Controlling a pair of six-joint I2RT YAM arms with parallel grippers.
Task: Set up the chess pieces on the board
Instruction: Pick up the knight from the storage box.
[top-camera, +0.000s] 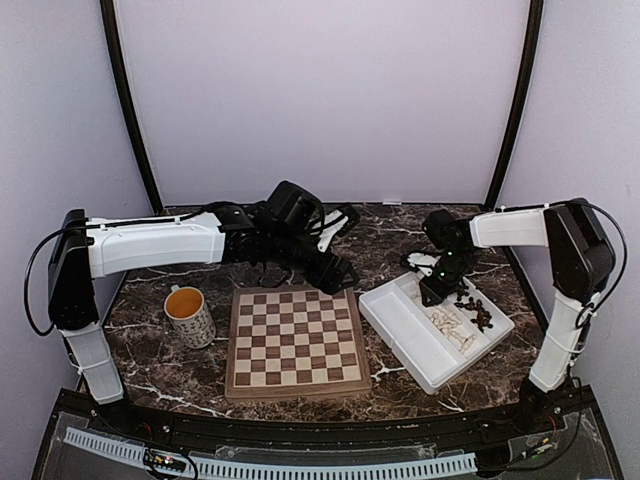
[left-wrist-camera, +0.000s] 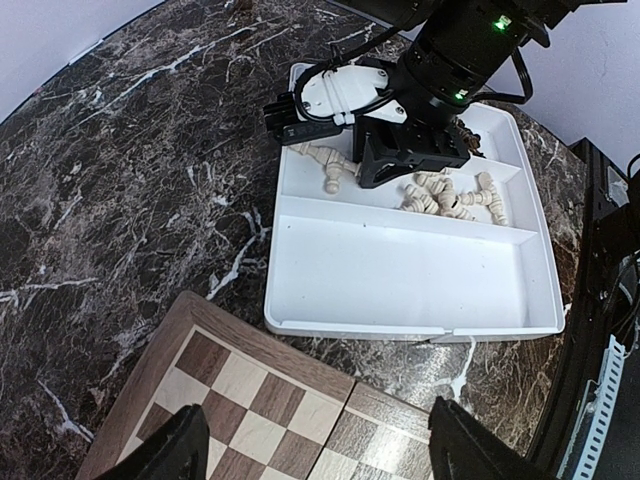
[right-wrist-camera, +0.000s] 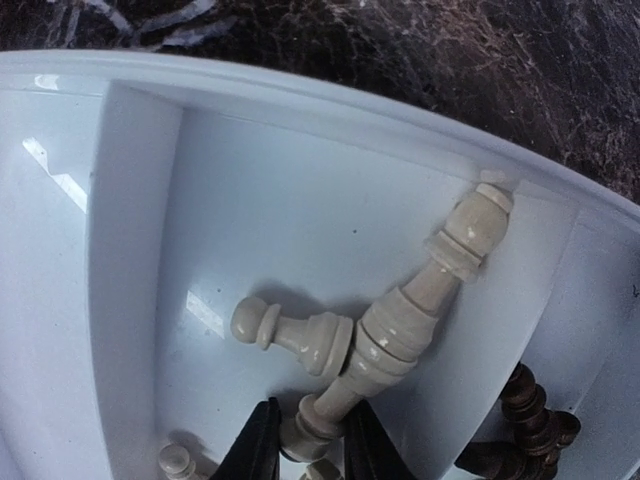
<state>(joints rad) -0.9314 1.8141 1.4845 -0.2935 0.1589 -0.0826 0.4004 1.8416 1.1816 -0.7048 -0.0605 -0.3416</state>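
**Picking one cream piece out of the tray: right arm, entry in progress**

**Item.** Cream chess pieces (right-wrist-camera: 440, 270), loose on their sides in the middle compartment of the white compartmented tray (top-camera: 402, 325). Dark chess pieces (right-wrist-camera: 525, 410) are heaped in the neighbouring compartment.

**Location.** The tray sits just right of the board (top-camera: 295, 340), which lies mid-desk (left-wrist-camera: 130, 180) with no piece on it. A mug (top-camera: 190, 315) stands to the board's left.

**Right end effector** (right-wrist-camera: 312, 445). Down in the cream compartment, fingers a narrow gap apart with the end of one cream piece between them. Whether they press on it cannot be told.

**Left end effector** (left-wrist-camera: 320, 450). Spread wide and empty, hovering over a board corner.

**Handling note (judgement).**
- The straddled piece touches a pawn (right-wrist-camera: 290, 335) and a taller neighbour.
- Closing should take that one piece only, followed by a straight lift so the others are not dragged.
- A slanted hold would likely make upright placement on a square awkward.

**Views.**
- Right wrist: the only view showing what lies between the fingers.
- Left wrist: shows the tray's bare large compartment.
- Top external: the only view showing the whole bare board and the mug.
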